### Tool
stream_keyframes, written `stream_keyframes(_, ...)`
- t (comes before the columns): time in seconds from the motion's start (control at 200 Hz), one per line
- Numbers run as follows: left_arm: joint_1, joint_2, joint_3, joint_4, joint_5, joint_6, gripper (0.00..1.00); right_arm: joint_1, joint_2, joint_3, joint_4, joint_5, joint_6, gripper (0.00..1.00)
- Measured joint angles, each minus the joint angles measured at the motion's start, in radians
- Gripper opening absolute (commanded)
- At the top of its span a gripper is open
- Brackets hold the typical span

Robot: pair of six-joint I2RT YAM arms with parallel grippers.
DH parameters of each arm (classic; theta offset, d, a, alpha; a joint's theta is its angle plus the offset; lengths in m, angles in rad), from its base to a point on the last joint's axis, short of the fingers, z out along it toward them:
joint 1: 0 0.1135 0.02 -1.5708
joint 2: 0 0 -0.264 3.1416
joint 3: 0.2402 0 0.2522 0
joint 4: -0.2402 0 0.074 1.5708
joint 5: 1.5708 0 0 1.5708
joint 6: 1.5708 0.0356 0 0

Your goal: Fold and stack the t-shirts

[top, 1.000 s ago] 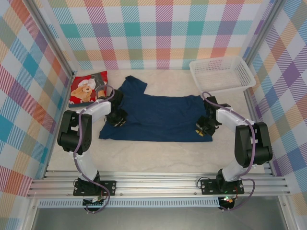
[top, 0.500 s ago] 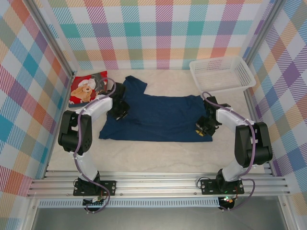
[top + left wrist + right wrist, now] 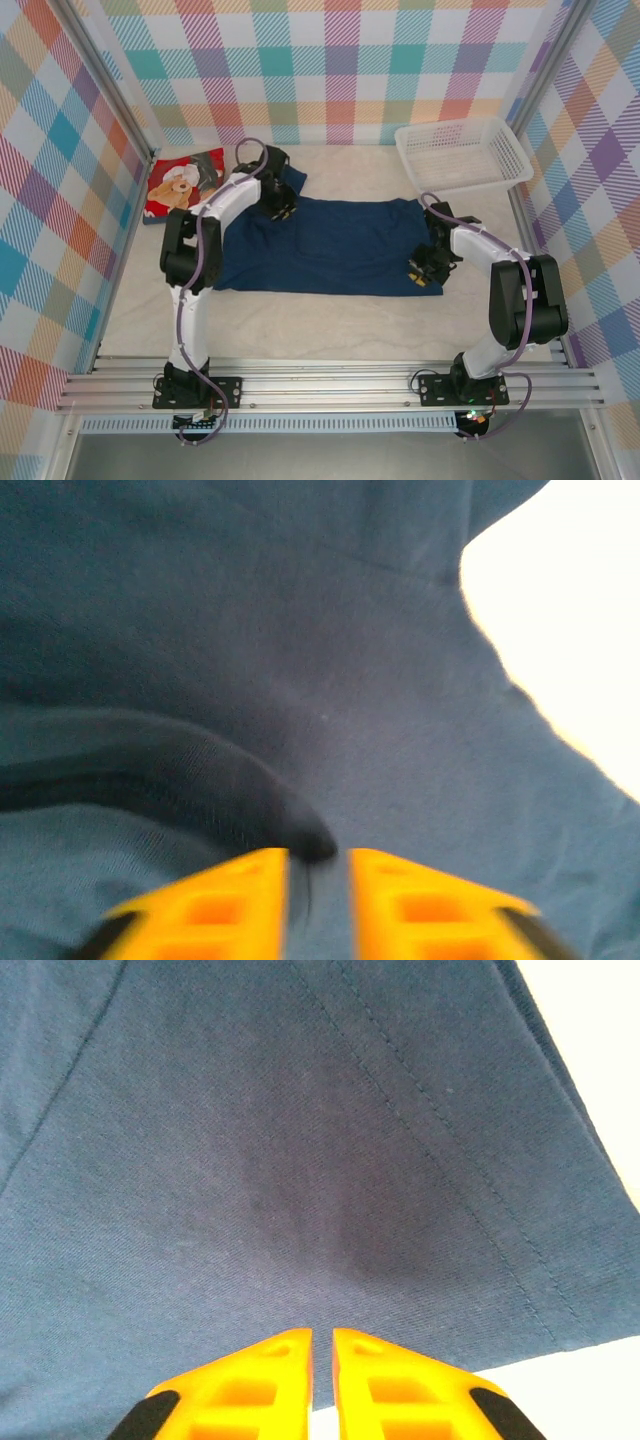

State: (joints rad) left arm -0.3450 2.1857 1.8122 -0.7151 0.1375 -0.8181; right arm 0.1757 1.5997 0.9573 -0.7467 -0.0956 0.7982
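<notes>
One navy shirt [image 3: 330, 245] spread; one red shirt [image 3: 180, 185] far left; one basket [image 3: 462, 155].

- Bench [image 3: 330, 320]: a cream top with faint marbling, filling the middle of the overhead view; in both wrist views it shows as a bare, bright white patch.
- Back wall [image 3: 330, 70] at 12 o'clock: pastel plaid in teal, pink, orange, yellow and purple.
- Left wall [image 3: 50, 200] at 9 o'clock and right wall [image 3: 600, 200] at 3 o'clock: the same plaid, slanting in toward the back.
- Metal posts [image 3: 110, 110] stand at both back corners, where the walls meet.
- Rails [image 3: 330, 385] at 6 o'clock: ribbed aluminium bars running along the bench's near edge.
- Below the rails lies a plain grey strip [image 3: 330, 455].
- Light: even and bright, with soft, short shadows.
</notes>
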Motion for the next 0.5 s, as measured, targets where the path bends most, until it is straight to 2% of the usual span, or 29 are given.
stream_keyframes(0.15, -0.009, -0.032, 0.025, -0.100, -0.078, 0.003, 0.68, 0.000, 0.000, 0.000, -0.005, 0.002, -0.003, 0.21)
stream_keyframes(0.28, 0.025, -0.239, -0.138, -0.142, -0.147, -0.028, 0.67, 0.000, -0.002, 0.006, -0.021, 0.013, -0.008, 0.30)
stream_keyframes(0.35, 0.084, -0.406, -0.271, -0.175, -0.183, -0.080, 0.67, -0.003, -0.015, 0.007, -0.030, 0.016, -0.006, 0.31)
stream_keyframes(0.44, 0.214, -0.622, -0.474, -0.204, -0.212, -0.174, 0.66, -0.014, -0.046, 0.007, -0.043, 0.015, 0.002, 0.34)
stream_keyframes(0.5, 0.298, -0.711, -0.589, -0.229, -0.235, -0.232, 0.66, -0.029, -0.066, 0.002, -0.043, 0.008, 0.014, 0.38)
